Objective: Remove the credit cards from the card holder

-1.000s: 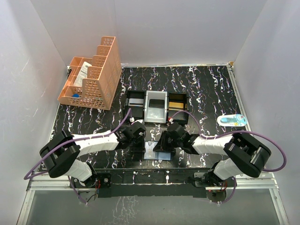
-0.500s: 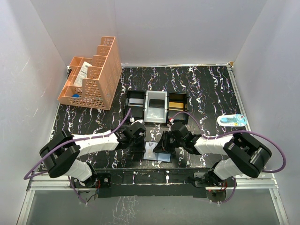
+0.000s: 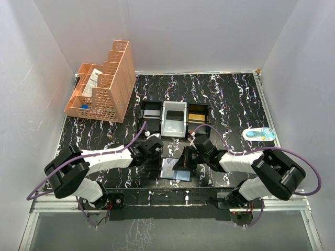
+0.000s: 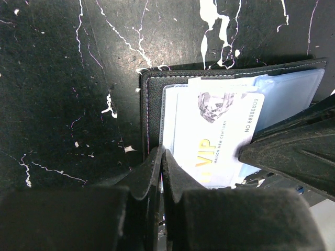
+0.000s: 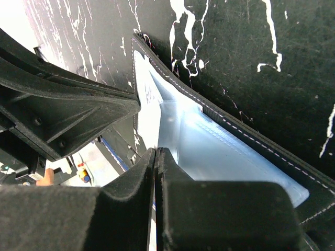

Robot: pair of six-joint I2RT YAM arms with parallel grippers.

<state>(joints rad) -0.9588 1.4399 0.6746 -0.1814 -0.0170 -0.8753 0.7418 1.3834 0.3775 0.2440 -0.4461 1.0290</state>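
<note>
Black tabletop (image 3: 235, 99) — right gripper (image 5: 156, 152) newly closed

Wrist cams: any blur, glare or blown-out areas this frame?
Left wrist: VIP card print sharp and readable, left gripper near the lens a soft dark mass. Right wrist: right gripper equally blurred, top-left corner blown out white, card holder stitching crisp. Top external: even light, no harsh shadows, card holder partly hidden by the grippers.
</note>
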